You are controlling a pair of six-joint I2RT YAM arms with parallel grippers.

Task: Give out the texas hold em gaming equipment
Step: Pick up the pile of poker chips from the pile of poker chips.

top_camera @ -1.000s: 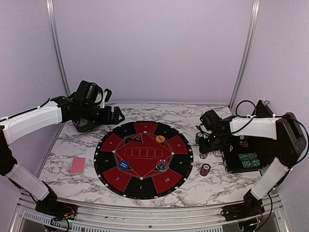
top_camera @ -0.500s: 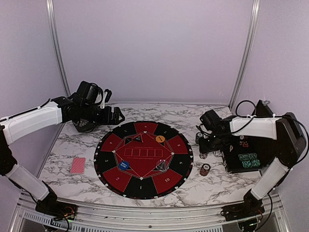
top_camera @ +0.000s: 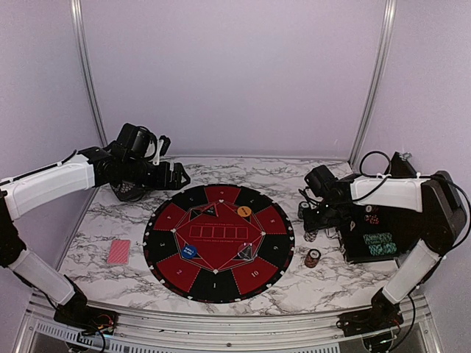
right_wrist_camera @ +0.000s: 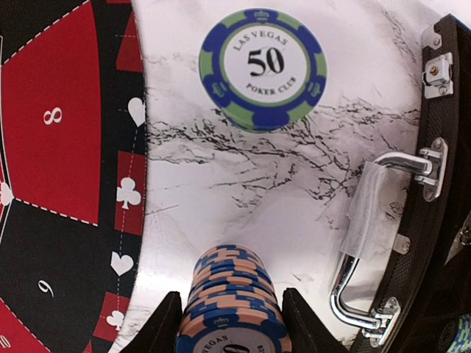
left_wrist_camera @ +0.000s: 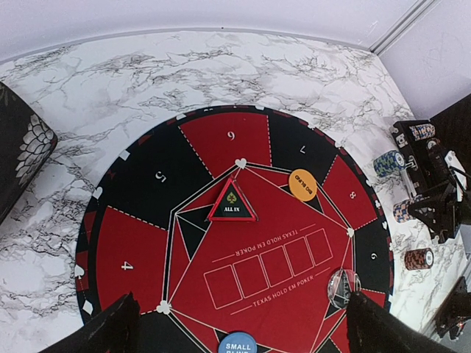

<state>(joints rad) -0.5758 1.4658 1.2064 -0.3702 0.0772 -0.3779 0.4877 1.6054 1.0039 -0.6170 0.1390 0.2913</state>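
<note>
One upright stack of orange-and-blue chips (right_wrist_camera: 232,294), its axis vertical, is pinched between the right fingers (right_wrist_camera: 158,331) beside the mat (right_wrist_camera: 51,125). Left fingers (left_wrist_camera: 110,334) stand spread wide above the mat.

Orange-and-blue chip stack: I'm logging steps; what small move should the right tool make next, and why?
Probably open the right tool and back off: it grips the orange-and-blue chip stack, which seems to stand on the marble beside the mat, like the green stack.

Robot lab cell: plain lilac walls (top_camera: 235,73), aluminium posts (top_camera: 85,73), marble-print tabletop (top_camera: 324,283).
</note>
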